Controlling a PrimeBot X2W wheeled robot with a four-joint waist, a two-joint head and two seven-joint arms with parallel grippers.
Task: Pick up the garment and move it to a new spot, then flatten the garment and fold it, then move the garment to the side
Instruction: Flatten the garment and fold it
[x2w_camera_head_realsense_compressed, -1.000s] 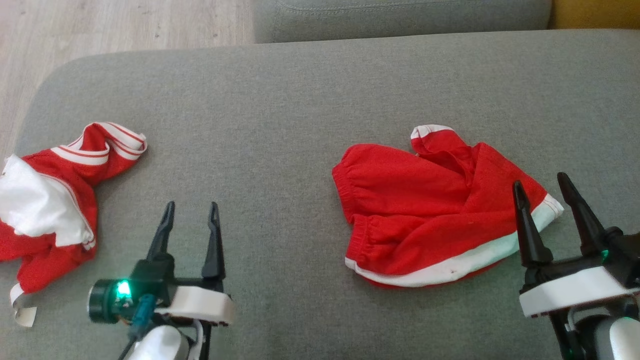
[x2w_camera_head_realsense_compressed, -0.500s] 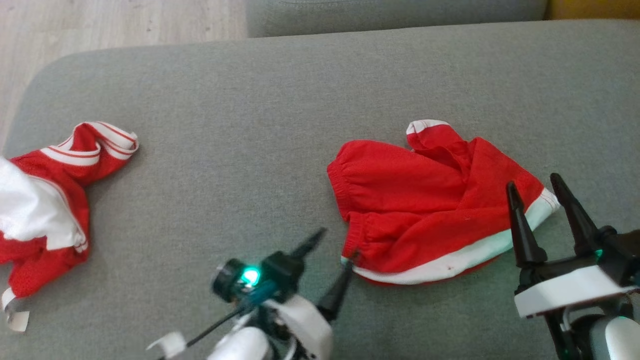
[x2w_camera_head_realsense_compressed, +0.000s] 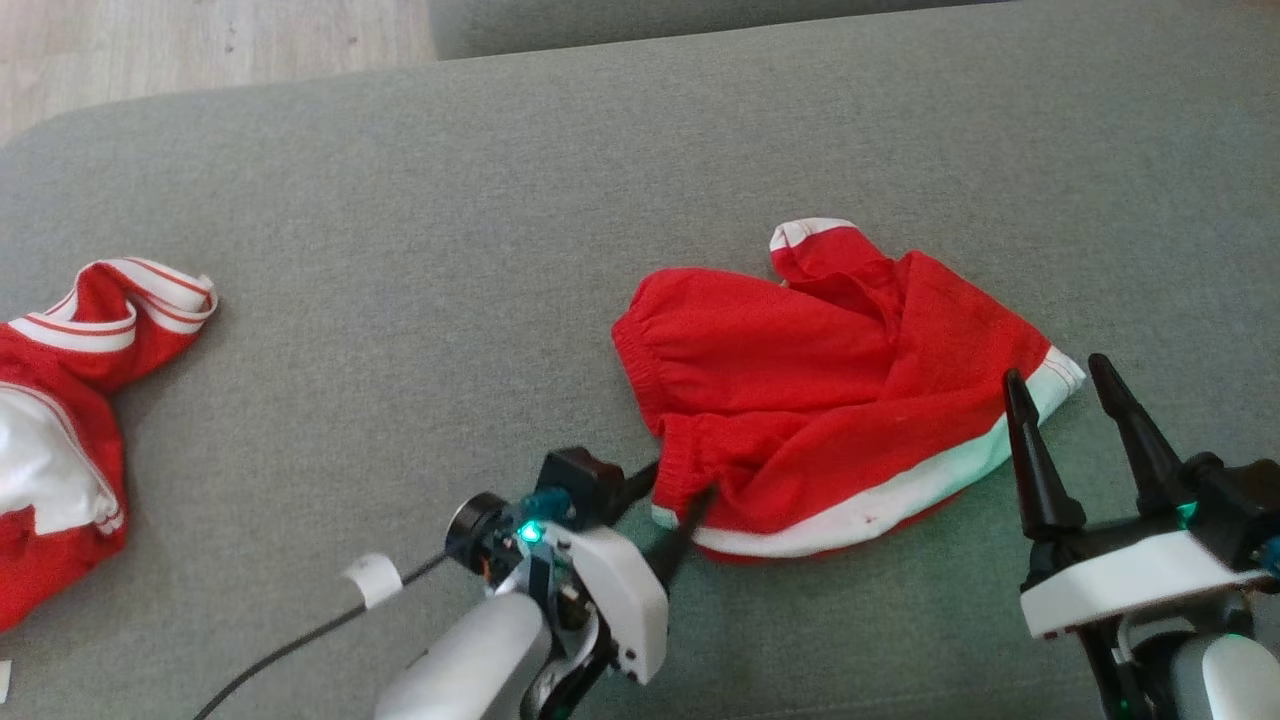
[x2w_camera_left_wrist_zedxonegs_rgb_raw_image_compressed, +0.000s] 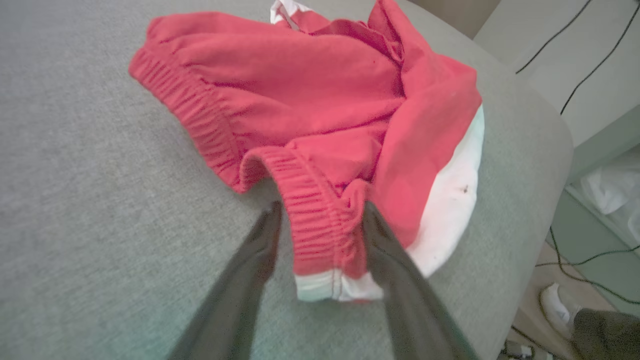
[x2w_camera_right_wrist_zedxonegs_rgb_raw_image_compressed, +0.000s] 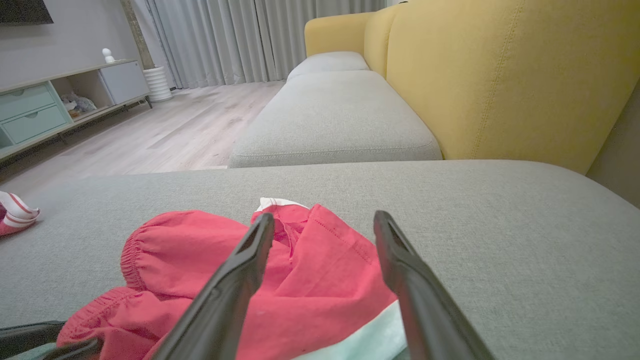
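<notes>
**Item 1: red fabric garment with elastic gathered waistband and white hem band** (x2w_camera_head_realsense_compressed: 800, 380). It is laid crumpled on the right half of a wide grey woven seat cushion (x2w_camera_head_realsense_compressed: 400, 250). The waistband is turned toward the cushion's middle and the white hem toward the near right edge. A small white-edged flap is raised at the far side. The garment is seen resting on the cushion, unlifted.

**Item 2: left gripper** (x2w_camera_head_realsense_compressed: 682, 478). It is placed at the near-left corner of the garment. In the left wrist view (x2w_camera_left_wrist_zedxonegs_rgb_raw_image_compressed: 320, 207) its two dark fingers are set apart on either side of the gathered waistband, with the fabric lying between them. The jaws are seen parted, not clamped. The cloth is not yet pinched.

**Item 3: right gripper** (x2w_camera_head_realsense_compressed: 1053, 368). It is held at the garment's right end, above the white hem. The fingers are spread wide and nothing is held between them (x2w_camera_right_wrist_zedxonegs_rgb_raw_image_compressed: 324, 216).

**Item 4: second garment, red with white panel and striped cuff** (x2w_camera_head_realsense_compressed: 60, 370). It is heaped at the cushion's far left, well apart from item 1.

**Item 5: surroundings.** Pale wooden floor (x2w_camera_head_realsense_compressed: 200, 40) is seen beyond the cushion. A yellow upholstered sofa back (x2w_camera_right_wrist_zedxonegs_rgb_raw_image_compressed: 500, 75) and a further grey cushion (x2w_camera_right_wrist_zedxonegs_rgb_raw_image_compressed: 335, 115) are recorded in the right wrist view.
</notes>
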